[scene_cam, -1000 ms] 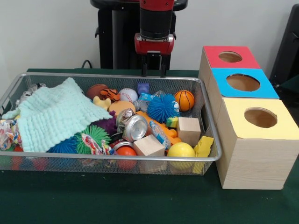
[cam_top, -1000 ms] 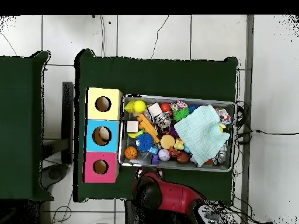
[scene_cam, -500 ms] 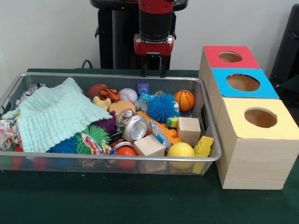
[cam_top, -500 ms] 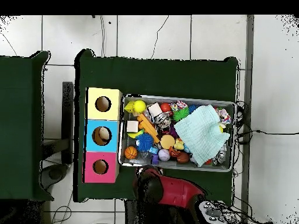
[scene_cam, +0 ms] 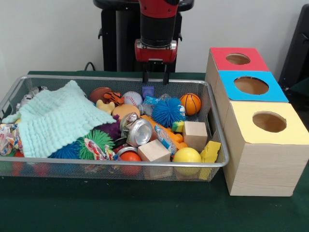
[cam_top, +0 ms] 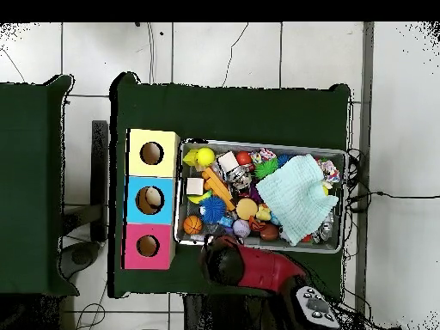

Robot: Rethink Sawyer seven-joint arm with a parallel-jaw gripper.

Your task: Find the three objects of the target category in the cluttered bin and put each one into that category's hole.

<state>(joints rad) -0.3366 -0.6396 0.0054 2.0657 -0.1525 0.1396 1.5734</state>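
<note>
The wire mesh bin (scene_cam: 120, 164) is full of toys. A blue-and-white printed wrapper (scene_cam: 164, 138) lies by the orange toy near the wooden blocks. A crinkly clear and blue wrapper (scene_cam: 150, 100) lies by the blue spiky ball (scene_cam: 168, 112). A whitish crinkled bag (scene_cam: 29, 96) sits in the far left corner. My gripper (scene_cam: 155, 77) is open and empty, above the bin's far rim. The red-topped box's hole (scene_cam: 237, 59) is far right. In the overhead view the arm (cam_top: 249, 271) covers the gripper at the bin's lower rim (cam_top: 258, 249); the red box's hole (cam_top: 148, 246) lies to its left.
A mint-green knitted cloth (scene_cam: 58, 118) covers the bin's left half. A crushed silver can (scene_cam: 138, 131), balls and wooden blocks (scene_cam: 195, 135) fill the rest. The blue-topped box (scene_cam: 251, 85) and the yellow-topped box (scene_cam: 268, 122) stand in a row with the red one, right of the bin.
The gripper has come forward over the bin's far rim, shifting slightly left in the front view. Nothing in the bin has moved.
</note>
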